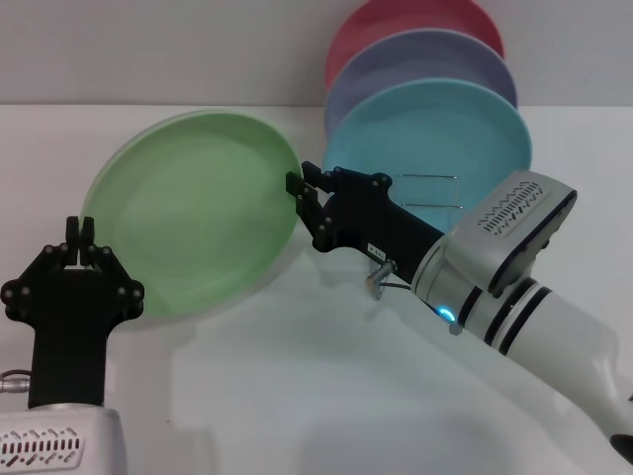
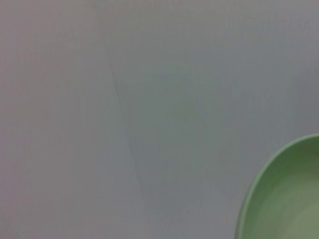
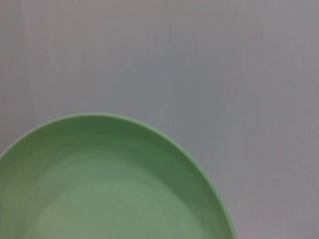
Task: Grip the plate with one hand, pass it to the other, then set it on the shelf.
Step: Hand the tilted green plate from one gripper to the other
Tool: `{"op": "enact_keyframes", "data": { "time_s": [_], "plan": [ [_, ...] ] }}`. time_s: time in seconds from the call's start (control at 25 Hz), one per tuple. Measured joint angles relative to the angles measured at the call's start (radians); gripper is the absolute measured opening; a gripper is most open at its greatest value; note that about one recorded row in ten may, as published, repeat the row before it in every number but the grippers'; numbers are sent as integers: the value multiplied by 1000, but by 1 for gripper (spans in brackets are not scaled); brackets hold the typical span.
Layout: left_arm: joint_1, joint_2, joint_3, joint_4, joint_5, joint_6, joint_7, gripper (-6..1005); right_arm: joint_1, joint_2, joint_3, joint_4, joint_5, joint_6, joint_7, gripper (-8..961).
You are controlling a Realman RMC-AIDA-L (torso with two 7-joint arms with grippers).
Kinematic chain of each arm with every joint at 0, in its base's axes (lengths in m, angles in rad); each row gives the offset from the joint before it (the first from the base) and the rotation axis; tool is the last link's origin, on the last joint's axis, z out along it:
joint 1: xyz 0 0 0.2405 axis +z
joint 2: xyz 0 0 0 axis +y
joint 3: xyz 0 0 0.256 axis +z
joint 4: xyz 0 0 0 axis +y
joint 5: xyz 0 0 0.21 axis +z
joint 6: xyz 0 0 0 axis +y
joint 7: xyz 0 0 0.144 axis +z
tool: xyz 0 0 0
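The light green plate [image 1: 193, 213] is held tilted up above the white table. My right gripper [image 1: 302, 203] is shut on its right rim. The plate fills the lower part of the right wrist view [image 3: 104, 189]. My left gripper [image 1: 80, 233] is at the plate's lower left rim with its fingers together. I cannot tell whether it touches the rim. The left wrist view shows only the plate's edge in a corner [image 2: 286, 194]. The chrome wire shelf [image 1: 435, 191] stands behind my right gripper, partly hidden by it.
A turquoise plate [image 1: 445, 129], a lavender plate [image 1: 415, 64] and a pink plate [image 1: 396, 25] stand upright in the shelf at the back right. My right arm [image 1: 514, 277] crosses the table's right side. The white table [image 1: 297, 396] lies below.
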Motion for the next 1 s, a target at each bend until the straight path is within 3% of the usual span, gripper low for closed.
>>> {"op": "enact_keyframes", "data": {
  "time_s": [1.0],
  "plan": [
    [-2, 0, 2, 3, -1, 0, -2, 152, 1, 0, 0, 4, 0, 12, 0, 122]
  ]
}}
